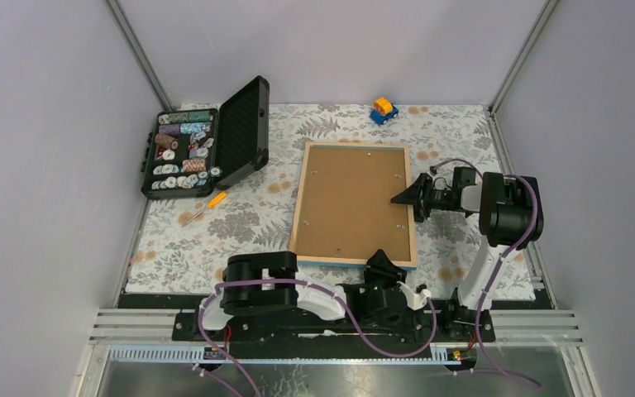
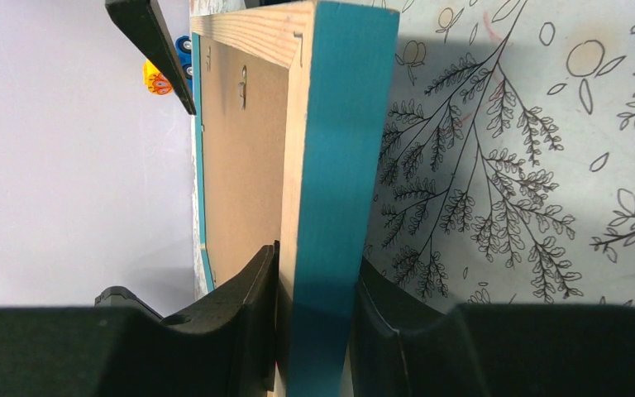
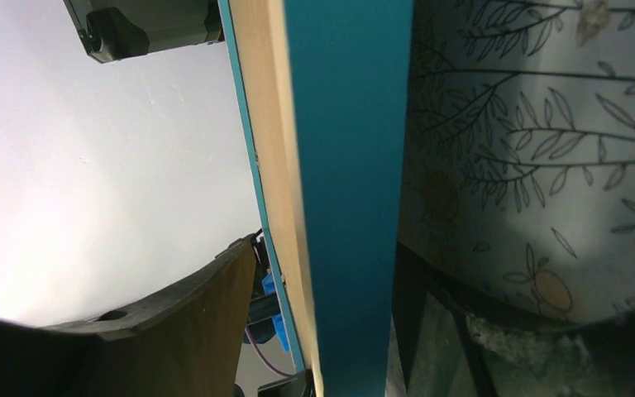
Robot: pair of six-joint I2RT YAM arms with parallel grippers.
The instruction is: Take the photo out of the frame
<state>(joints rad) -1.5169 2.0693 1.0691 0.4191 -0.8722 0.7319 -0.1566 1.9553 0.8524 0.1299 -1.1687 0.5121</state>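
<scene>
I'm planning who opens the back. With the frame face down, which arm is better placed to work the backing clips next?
The right, probably. The left gripper is clamped on the frame at its near edge, steadying it. The right gripper straddles the right edge with visible slack, beside the clips.

Even overhead light, soft shadows, wrist views blurred up close, pale wall glare

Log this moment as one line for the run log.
left gripper: shut on frame near edge | right gripper: straddling right edge | frame: back up
</scene>
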